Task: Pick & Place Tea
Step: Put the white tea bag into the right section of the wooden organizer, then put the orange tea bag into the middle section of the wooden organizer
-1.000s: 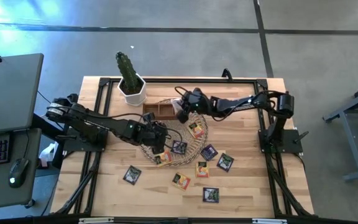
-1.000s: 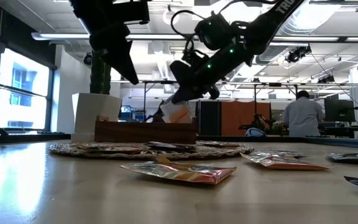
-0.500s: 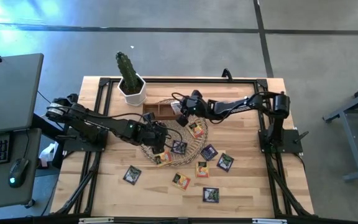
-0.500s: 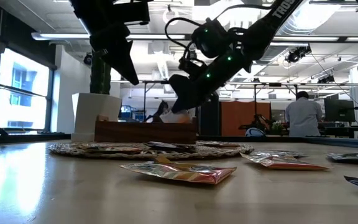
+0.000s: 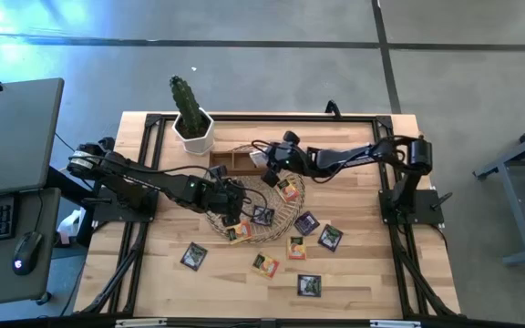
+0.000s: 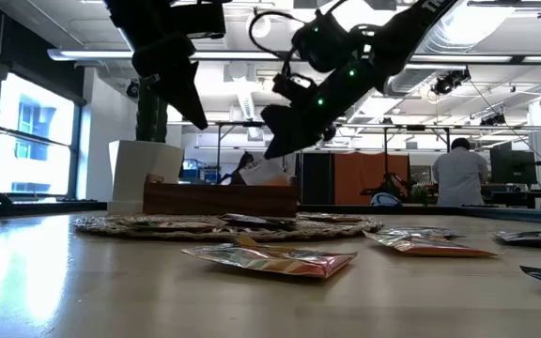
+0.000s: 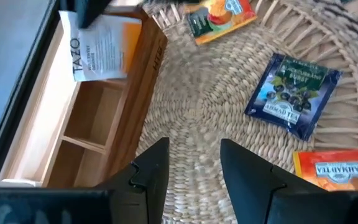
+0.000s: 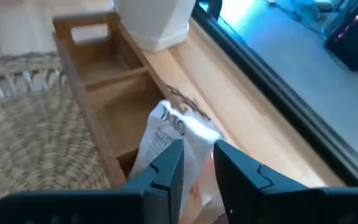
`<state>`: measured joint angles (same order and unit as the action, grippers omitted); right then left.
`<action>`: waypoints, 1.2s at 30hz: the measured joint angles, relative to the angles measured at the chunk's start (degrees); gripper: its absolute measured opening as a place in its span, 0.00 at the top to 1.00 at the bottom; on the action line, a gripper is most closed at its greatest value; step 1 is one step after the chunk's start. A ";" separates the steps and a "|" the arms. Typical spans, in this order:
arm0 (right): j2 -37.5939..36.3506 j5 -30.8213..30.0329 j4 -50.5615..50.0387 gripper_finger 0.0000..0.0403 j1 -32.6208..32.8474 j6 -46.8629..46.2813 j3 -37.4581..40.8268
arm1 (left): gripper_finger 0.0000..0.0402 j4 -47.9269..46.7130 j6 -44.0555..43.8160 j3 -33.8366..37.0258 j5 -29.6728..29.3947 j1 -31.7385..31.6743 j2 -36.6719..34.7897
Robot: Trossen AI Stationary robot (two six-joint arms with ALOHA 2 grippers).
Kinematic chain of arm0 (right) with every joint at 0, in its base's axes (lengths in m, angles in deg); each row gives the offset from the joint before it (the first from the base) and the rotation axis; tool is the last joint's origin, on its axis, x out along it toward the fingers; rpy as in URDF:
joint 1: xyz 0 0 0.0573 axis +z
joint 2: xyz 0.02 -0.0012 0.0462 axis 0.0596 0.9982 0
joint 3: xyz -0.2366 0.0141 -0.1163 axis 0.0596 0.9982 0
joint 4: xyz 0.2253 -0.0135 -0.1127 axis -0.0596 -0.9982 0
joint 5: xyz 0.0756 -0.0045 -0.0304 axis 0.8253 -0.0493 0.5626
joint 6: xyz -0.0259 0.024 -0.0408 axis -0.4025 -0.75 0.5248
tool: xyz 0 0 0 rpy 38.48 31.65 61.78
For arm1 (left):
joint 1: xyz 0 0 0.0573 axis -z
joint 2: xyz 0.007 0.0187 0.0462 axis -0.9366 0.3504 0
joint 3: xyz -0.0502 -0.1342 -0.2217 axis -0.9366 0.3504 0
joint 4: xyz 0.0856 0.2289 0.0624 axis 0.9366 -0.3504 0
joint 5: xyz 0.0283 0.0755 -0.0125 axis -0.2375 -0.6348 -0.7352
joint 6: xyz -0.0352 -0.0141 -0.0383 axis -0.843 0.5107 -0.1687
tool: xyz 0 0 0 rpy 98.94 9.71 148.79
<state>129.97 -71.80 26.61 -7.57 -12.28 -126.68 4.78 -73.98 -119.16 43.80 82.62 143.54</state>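
hanging above the end compartment of the wooden box, the right gripper has its two fingers set a little apart with a white-and-orange tea sachet standing between them; whether they pinch it or it already rests in the box i cannot tell. the sachet leans in that compartment, its top edge poking above the box wall. the right arm stretches low across the back of the table from its base, wrist tilted down toward the box. the left gripper hovers over the wicker mat, fingers spread and empty, beside a dark purple sachet. more sachets lie on the mat and on the bare table in front. a potted cactus stands by the box
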 joint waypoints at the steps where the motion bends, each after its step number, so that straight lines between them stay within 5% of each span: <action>1: -0.77 0.17 -0.28 0.80 0.28 0.65 0.00 | 0.65 -0.33 -0.01 0.00 0.00 0.00 0.00; 9: -2.38 1.62 -2.73 0.99 2.05 -0.24 -0.02 | 0.65 -0.65 0.00 0.00 0.04 0.00 0.00; 24: 1.27 -0.74 -9.36 1.00 1.18 -3.30 0.00 | 0.65 -0.58 -0.02 0.00 0.39 0.00 0.00; 36: 1.12 4.98 -9.66 1.00 0.90 -3.86 0.00 | 0.65 -0.60 -0.07 0.00 0.38 0.00 0.00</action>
<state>131.09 -66.82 16.95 -6.67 -16.14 -126.68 4.18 -74.04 -119.16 44.18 82.62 143.54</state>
